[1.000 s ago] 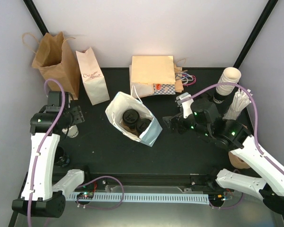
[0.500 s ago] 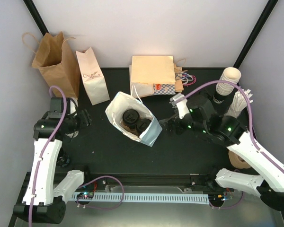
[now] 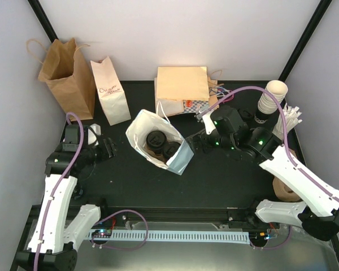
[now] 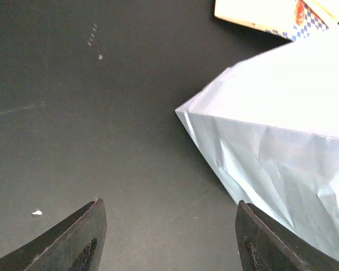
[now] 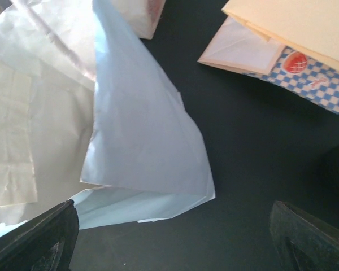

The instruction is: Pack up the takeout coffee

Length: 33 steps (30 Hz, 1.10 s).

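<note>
— At table centre, largest item?
— Black table (image 3: 130, 175); bare surface on both sides of the white bag (image 3: 183, 161), mouth open upward.
— Tools?
— One left gripper (image 3: 108, 148) near the bag's left side, jaws apart, empty. One right gripper (image 3: 199, 142) just beside its right side, jaws wide, empty.
— And the takeout coffee (image 3: 156, 139)?
— Inside the bag, between both grippers. Black lids show from above only; wrist views show outer paper.

Bright, even light; soft shadows; the white bag (image 4: 282, 113) glares, overexposed.
</note>
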Motion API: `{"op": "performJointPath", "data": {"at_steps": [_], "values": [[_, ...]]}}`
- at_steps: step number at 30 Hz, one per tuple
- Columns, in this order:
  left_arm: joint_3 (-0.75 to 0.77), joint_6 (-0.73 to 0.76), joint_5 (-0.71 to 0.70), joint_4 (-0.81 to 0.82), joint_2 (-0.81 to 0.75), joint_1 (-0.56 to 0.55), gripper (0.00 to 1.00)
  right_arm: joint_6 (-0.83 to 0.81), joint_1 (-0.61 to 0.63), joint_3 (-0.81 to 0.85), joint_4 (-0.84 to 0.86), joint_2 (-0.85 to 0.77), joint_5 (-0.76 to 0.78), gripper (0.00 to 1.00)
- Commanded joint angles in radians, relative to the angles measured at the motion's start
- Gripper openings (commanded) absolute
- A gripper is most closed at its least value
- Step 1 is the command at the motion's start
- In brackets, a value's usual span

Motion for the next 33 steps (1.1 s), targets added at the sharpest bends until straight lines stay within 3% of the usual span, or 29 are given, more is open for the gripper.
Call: {"op": "performJointPath", "data": {"at_steps": [1, 8, 17, 25, 30, 33], "values": [[-0.039, -0.041, 0.079, 0.106, -0.003, -0.036, 0.65, 0.015, -0.006, 0.046, -0.036, -0.023, 0.134, 0.94], [-0.131, -0.094, 0.128, 0.243, -0.017, -0.109, 0.64, 0.056, -0.063, 0.036, -0.079, -0.033, 0.225, 0.90], [-0.154, -0.045, 0.099, 0.321, -0.007, -0.119, 0.65, 0.102, -0.379, -0.008, -0.114, -0.091, 0.178, 0.81], [-0.107, 0.080, 0.055, 0.312, 0.028, -0.119, 0.65, 0.152, -0.757, -0.007, -0.158, -0.124, 0.219, 0.60], [-0.096, 0.162, 0.012, 0.316, 0.033, -0.118, 0.66, 0.228, -0.868, 0.019, -0.116, -0.086, 0.295, 0.50], [-0.100, 0.209, 0.002, 0.317, 0.033, -0.118, 0.66, 0.254, -0.925, 0.060, -0.099, -0.038, 0.316, 0.38]]}}
